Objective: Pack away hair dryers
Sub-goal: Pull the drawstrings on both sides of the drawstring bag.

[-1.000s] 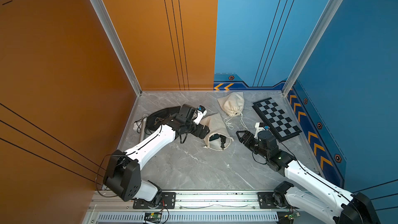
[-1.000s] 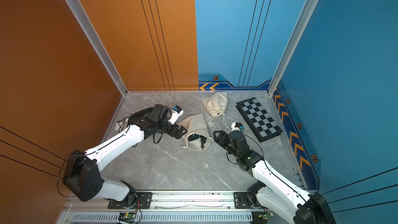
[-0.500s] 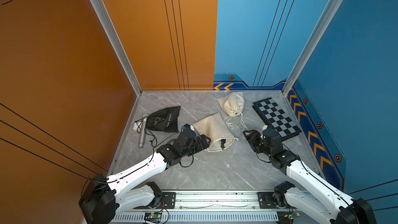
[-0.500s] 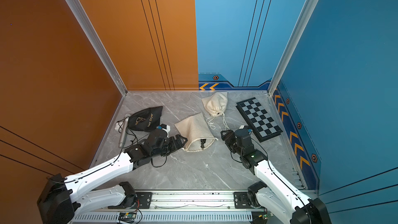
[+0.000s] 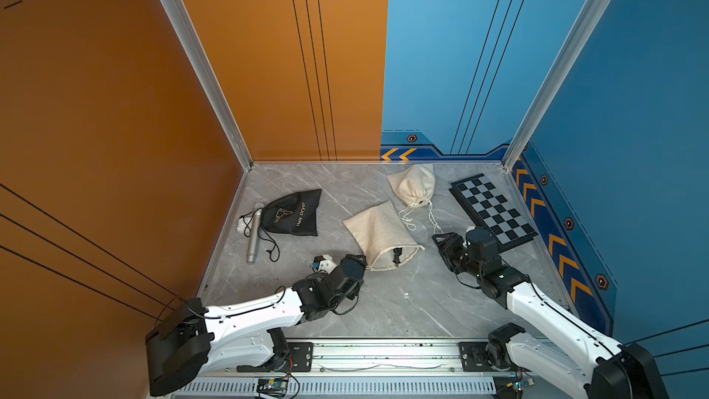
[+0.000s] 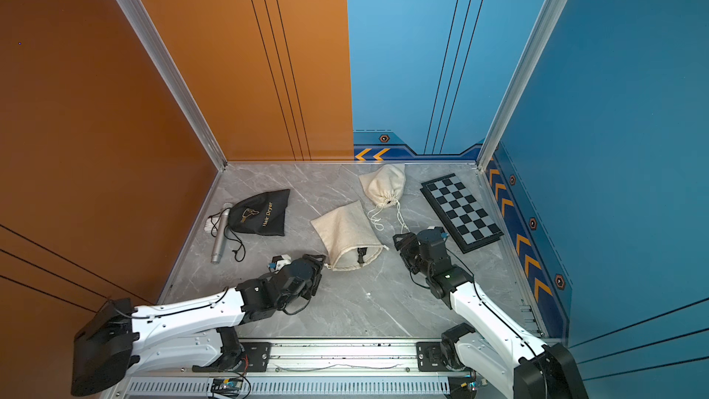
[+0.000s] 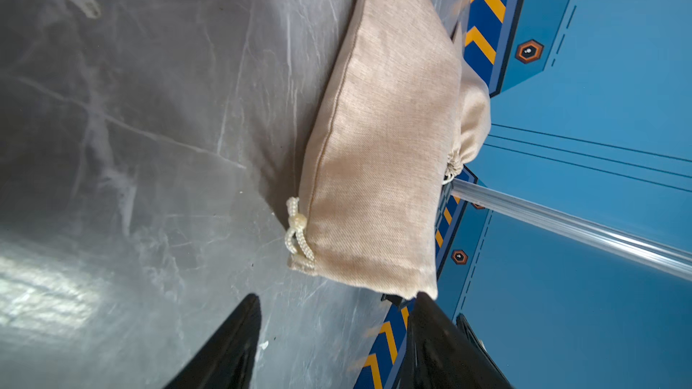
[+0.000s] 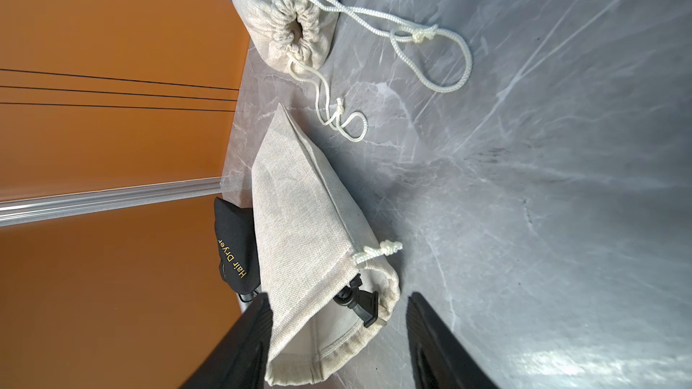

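Black plastic, a plug-like end [image 8: 357, 303], pokes from the open mouth of the middle beige pouch [image 5: 378, 234]. I take it for part of a hair dryer whose body is hidden inside the cloth; no other dryer shows plainly.

The left gripper [image 5: 360, 261] now sits low at one corner of that mouth, jaws apart, with one fingertip [image 7: 421, 299] just at the hem and not clamped on it. A second ago this arm was stretched across the black pouch [image 5: 297, 213] marked "Hair Dryer"; it has swung back, and its jaws have been narrowing on the way in. The right gripper [image 5: 441, 241] has barely moved. It faces the other side of the mouth, jaws apart and holding nothing.

Both grippers bracketing the opening suggests this dryer is in, and closing the bag is the step in hand.

Behind it lies a second beige pouch [image 5: 412, 184], cinched, with its cord loose on the marble table [image 5: 383, 301]. A silver rod [image 5: 254, 234] lies beside the black pouch, and a chessboard [image 5: 493, 209] lies behind the right arm.
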